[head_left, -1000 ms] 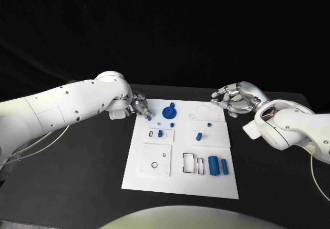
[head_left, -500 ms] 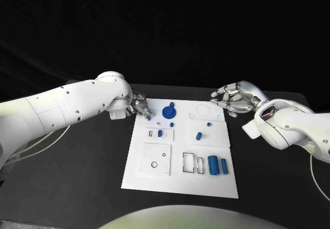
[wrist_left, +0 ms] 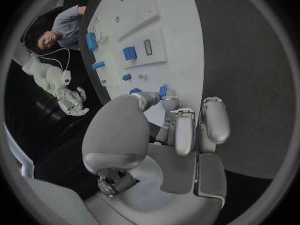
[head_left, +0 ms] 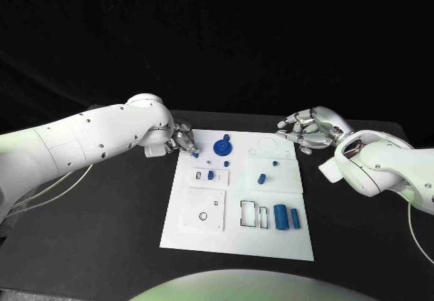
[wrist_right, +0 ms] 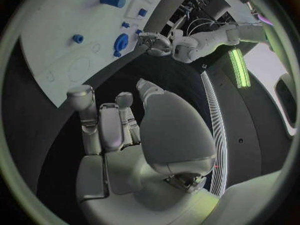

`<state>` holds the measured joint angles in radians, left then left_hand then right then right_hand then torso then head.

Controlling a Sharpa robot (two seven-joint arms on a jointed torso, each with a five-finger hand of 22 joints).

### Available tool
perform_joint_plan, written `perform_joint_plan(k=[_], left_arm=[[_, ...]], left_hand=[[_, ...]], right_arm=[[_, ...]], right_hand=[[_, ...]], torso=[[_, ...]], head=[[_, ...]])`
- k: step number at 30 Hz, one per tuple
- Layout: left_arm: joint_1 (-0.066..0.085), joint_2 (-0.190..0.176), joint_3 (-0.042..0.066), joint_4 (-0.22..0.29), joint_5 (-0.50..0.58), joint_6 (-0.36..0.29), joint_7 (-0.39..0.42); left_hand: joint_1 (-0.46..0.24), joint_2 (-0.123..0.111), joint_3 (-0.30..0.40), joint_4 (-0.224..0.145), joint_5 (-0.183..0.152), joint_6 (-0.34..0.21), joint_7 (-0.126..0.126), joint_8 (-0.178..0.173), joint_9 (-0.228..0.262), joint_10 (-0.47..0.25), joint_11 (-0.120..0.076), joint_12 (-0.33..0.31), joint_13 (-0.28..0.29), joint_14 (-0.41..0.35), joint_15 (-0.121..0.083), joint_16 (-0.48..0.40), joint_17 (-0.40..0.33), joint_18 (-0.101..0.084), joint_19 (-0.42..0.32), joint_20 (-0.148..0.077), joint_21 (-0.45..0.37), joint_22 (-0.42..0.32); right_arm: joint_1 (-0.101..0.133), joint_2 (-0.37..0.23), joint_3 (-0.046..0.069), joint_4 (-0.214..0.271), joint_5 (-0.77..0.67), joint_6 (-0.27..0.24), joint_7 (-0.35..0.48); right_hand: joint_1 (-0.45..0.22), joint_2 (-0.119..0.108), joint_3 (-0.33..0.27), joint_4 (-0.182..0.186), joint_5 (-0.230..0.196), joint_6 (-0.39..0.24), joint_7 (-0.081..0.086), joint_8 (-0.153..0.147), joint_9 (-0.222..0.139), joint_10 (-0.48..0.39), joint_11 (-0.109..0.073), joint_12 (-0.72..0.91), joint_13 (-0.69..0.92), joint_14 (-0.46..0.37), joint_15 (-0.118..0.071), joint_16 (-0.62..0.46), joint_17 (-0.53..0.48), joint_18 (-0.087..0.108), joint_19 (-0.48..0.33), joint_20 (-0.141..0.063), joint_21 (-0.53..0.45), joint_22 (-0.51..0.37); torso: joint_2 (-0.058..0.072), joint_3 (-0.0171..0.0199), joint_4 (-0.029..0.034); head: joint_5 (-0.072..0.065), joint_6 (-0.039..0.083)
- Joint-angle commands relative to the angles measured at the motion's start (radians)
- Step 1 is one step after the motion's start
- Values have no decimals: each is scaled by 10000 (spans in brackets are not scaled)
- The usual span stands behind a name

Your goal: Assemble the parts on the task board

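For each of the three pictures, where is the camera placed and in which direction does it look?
Head view: on the robot's head, looking down at the task board; both white arms show, left hand, right hand.
Left wrist view: behind the left hand, facing the board's edge and a small blue part at its fingertips.
Right wrist view: behind the right hand, facing the board.
All three share the board.
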<state>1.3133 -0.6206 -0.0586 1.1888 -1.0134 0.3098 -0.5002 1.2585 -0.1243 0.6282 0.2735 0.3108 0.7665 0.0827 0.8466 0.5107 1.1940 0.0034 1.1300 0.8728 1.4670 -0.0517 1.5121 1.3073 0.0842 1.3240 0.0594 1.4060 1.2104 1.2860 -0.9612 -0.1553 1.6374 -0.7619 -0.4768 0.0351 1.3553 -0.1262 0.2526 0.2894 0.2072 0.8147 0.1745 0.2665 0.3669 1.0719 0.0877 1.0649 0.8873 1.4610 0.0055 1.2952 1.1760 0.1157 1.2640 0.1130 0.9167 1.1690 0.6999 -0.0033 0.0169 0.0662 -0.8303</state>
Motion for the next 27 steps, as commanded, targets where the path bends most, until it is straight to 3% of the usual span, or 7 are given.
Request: perform_joint_plan(k=[1,9,16,19,27], left_arm=[[0,-48,3,87,556,-279,127],[-6,-356,7,472,1132,-495,138],[-16,-870,9,1231,1374,-800,140],[-92,-1175,9,1790,923,-1123,170],[-328,-1777,9,2927,51,-1678,216]], left_hand=[[125,74,947,-813,-64,-42,-35,256,300,19,9,19,-43,720,-28,18,1481,-44,-3,-38,-3,-22],[12,19,1277,-966,-101,-55,-43,408,342,90,1,99,3,722,-36,19,1480,-44,-1,-42,3,-7],[-116,-74,1484,-1079,-79,-48,-67,522,365,171,-23,169,50,729,-56,29,1497,-50,25,-54,23,33],[-421,-374,2168,-1393,-66,10,-132,763,381,375,-90,333,166,750,-119,64,1553,-80,136,-110,112,199],[-556,-449,2372,-1456,-76,51,-161,849,374,467,-118,394,206,758,-142,77,1573,-108,225,-129,177,331]], right_arm=[[-5,4,0,-5,-53,211,40],[-6,19,-2,-46,-55,288,4],[-9,24,-3,-65,-56,271,22],[-11,24,-4,-79,-56,212,60],[-13,1,-5,-111,-56,171,75]], right_hand=[[-48,7,-17,-31,45,-60,-31,69,0,-15,-26,-13,9,-62,28,-52,-6,174,-56,1,-31,-8],[-43,10,-13,-34,48,-59,-31,72,0,-31,-26,-30,-15,-68,26,-67,-24,181,-72,0,-71,-31],[-43,10,-13,-34,48,-59,-31,72,0,-31,-26,-30,-15,-68,26,-67,-24,181,-72,0,-71,-31],[-50,9,-15,-29,51,-61,-30,73,0,-18,-25,-16,2,-67,27,-65,-16,177,-63,0,-56,-20],[-50,9,-15,-29,51,-61,-30,73,0,-18,-25,-16,2,-67,27,-65,-16,177,-63,0,-56,-20]], torso=[[2,-3,3],[-9,-4,11],[-19,5,30],[-5,1,21],[-4,3,23]], head=[[8,-6],[10,-28],[49,-22],[76,-23],[105,-44]])
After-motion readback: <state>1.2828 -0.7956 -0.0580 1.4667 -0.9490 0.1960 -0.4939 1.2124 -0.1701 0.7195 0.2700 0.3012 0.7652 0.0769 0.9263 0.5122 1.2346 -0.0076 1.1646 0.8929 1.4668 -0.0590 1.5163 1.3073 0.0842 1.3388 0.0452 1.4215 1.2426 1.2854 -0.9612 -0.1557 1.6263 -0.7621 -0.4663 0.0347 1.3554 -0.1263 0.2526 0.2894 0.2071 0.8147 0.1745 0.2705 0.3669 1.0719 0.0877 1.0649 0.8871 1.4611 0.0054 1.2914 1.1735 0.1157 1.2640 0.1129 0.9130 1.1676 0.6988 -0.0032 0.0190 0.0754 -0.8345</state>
